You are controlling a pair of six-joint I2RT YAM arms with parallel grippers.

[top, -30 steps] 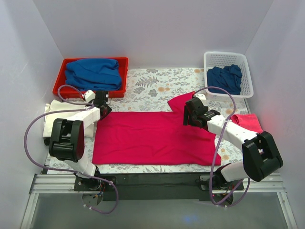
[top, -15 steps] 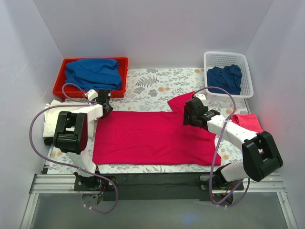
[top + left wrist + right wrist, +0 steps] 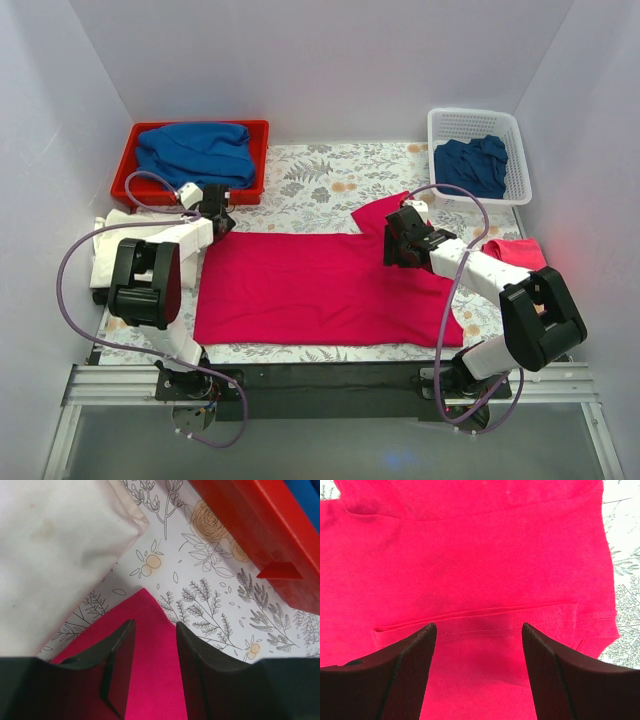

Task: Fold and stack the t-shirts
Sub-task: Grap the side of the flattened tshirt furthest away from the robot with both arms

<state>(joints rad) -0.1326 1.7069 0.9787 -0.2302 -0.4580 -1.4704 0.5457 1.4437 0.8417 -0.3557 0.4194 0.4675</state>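
Observation:
A crimson-pink t-shirt point(image 3: 320, 285) lies spread flat across the middle of the floral table, one sleeve point(image 3: 385, 212) pointing to the back right. My left gripper point(image 3: 222, 222) is low over its back left corner point(image 3: 150, 610), jaws a little apart, with the cloth lying flat between the fingers point(image 3: 155, 625). My right gripper point(image 3: 392, 245) is wide open just above the shirt's right side, over a stitched hem fold point(image 3: 485, 630), holding nothing point(image 3: 478, 626).
A red bin point(image 3: 125, 180) at the back left holds a blue shirt point(image 3: 195, 153); its wall shows in the left wrist view point(image 3: 250, 525). A cream shirt point(image 3: 110, 250) lies at the far left. A white basket point(image 3: 520, 170) holds a dark blue shirt point(image 3: 470, 165). A pink shirt point(image 3: 520, 255) lies at the right.
My left gripper has edged back toward the shirt's back left corner, its arm shifting. My right gripper has hardly moved. The shirt lies as before.

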